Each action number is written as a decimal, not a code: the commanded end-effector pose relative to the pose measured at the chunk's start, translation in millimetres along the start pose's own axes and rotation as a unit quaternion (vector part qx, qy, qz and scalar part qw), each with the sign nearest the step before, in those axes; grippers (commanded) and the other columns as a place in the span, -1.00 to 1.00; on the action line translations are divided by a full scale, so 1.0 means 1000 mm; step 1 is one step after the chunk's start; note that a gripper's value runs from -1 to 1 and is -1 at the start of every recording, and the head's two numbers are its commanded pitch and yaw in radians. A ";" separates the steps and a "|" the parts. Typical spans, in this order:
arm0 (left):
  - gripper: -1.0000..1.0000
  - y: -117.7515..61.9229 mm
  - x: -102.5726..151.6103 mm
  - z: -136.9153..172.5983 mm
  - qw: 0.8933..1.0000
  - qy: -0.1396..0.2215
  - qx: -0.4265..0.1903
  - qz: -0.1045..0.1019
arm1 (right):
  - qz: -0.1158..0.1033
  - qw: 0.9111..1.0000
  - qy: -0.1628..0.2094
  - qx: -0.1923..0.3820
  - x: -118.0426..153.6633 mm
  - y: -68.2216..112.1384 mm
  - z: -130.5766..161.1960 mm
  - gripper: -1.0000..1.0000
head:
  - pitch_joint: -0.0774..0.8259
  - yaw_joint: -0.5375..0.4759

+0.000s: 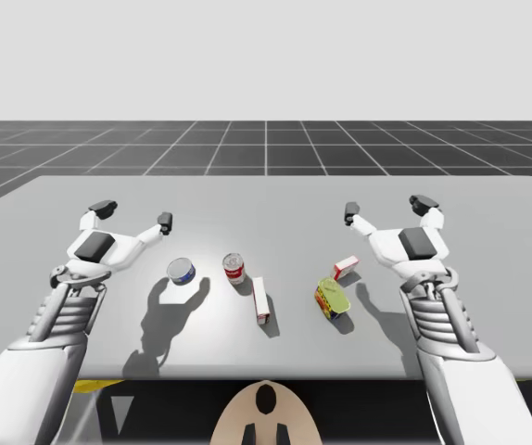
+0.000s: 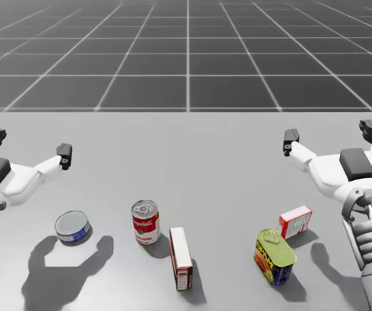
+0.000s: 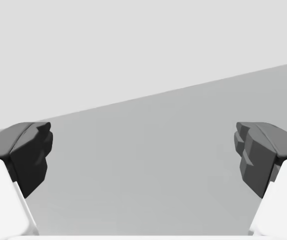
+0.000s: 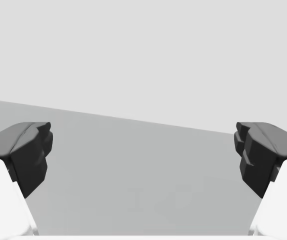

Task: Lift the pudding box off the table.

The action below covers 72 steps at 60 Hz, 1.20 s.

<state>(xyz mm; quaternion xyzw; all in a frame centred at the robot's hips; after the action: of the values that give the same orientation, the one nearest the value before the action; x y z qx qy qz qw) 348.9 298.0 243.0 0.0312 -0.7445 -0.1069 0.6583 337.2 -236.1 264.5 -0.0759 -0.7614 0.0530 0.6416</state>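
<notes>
My left gripper [image 1: 133, 213] hovers above the left part of the flat grey table [image 1: 266, 199], its two dark fingertips [image 3: 31, 150] spread wide and released, with bare tabletop between them in the left wrist view. Near it, toward the middle, a low round blue tin can [image 1: 181, 271] stands on the table. Just beside that stands an upright red-and-white cylindrical can [image 1: 234, 267]. The slim red-and-white cardboard pudding box [image 1: 259, 299] stands on its narrow edge at the table's middle, close to the near edge and a little nearer to me than the red-and-white can, well apart from both grippers. Further right a yellow, green and blue can with rounded corners [image 1: 332, 297] stands tilted, and a small red-and-white box [image 1: 346, 268] lies just behind it. My right gripper [image 1: 386, 207] hangs over the right part of the table, fingers likewise wide apart, grasping nothing.
</notes>
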 end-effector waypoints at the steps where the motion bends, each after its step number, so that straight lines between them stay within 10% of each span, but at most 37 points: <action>1: -1.00 0.001 0.001 0.000 1.000 0.001 -0.005 0.007 | -0.001 1.000 0.001 -0.002 0.001 -0.001 0.000 -1.00 | 0.34 0.06; 39: -1.00 -0.003 0.001 -0.001 1.000 0.004 -0.008 0.009 | -0.025 0.999 0.012 0.020 0.016 0.005 0.012 -1.00 | 0.81 0.14; 49: -1.00 -0.001 0.002 0.000 1.000 0.003 -0.005 0.011 | 0.003 0.999 0.026 0.029 0.032 0.027 0.048 -1.00 | 0.84 0.12; 72: -1.00 -0.002 0.002 0.000 1.000 0.006 -0.001 0.010 | -0.075 0.990 0.075 0.092 0.041 0.100 0.155 -1.00 | 0.84 0.16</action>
<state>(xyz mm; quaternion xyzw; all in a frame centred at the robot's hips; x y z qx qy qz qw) 348.7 295.8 244.3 0.0217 -0.7416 -0.1025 0.6627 216.4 -168.2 276.3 -0.0349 -0.7244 0.0952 0.6819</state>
